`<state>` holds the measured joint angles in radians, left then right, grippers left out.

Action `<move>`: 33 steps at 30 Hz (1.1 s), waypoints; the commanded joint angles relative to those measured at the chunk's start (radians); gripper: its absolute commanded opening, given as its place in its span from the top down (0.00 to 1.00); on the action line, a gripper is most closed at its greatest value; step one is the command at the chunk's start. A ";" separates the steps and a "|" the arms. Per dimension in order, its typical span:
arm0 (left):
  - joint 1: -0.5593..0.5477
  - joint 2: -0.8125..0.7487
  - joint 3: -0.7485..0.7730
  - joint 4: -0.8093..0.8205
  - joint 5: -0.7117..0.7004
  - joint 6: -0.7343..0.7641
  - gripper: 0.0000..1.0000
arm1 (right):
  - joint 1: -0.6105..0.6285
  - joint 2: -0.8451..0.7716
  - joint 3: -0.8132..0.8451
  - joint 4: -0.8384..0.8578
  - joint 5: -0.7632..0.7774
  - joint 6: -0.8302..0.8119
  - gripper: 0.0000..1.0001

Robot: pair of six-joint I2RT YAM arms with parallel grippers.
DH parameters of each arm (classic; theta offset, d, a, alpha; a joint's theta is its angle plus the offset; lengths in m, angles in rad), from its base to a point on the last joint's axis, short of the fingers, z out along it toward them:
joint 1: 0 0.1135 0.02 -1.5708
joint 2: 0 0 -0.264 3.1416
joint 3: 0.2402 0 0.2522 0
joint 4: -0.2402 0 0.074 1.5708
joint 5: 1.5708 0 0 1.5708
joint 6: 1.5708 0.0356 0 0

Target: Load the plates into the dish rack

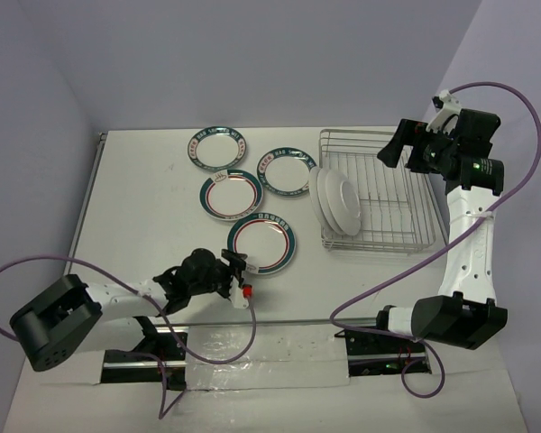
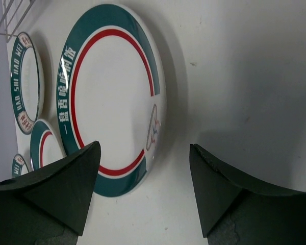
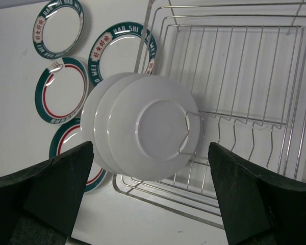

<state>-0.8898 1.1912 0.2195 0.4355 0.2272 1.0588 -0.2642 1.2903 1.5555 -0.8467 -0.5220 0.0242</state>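
Left gripper (image 2: 144, 148), wide open and empty, faces the nearest green-rimmed round white plate (image 2: 112, 97), lying flat just ahead.

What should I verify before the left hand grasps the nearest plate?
1. The left hand is open: ok.
2. The nearest plate has its rim between the fingers in the wrist view: ok.
3. Contact with that plate: cannot tell.
4. The right hand is open and empty over the dish rack: ok.
5. Free slots remain beside the three racked plates: ok.
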 commanded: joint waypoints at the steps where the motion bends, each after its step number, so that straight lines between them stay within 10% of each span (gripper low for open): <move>1: -0.009 0.059 0.067 0.092 0.072 0.046 0.24 | 0.008 -0.031 0.006 0.014 0.016 -0.015 0.00; 10: -0.008 0.268 0.201 0.088 0.008 -0.035 0.62 | 0.008 -0.034 -0.008 0.017 0.020 -0.027 0.00; 18: -0.034 0.101 0.225 -0.118 0.050 -0.092 1.00 | 0.006 -0.043 -0.006 0.015 0.027 -0.050 0.00; 33: -0.043 -0.371 0.685 -0.727 -0.005 -0.763 1.00 | -0.036 -0.060 0.024 0.080 -0.002 0.017 0.00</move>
<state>-0.9306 0.8383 0.7677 -0.2466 0.2543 0.5129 -0.2752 1.2514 1.5448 -0.8272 -0.5095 0.0067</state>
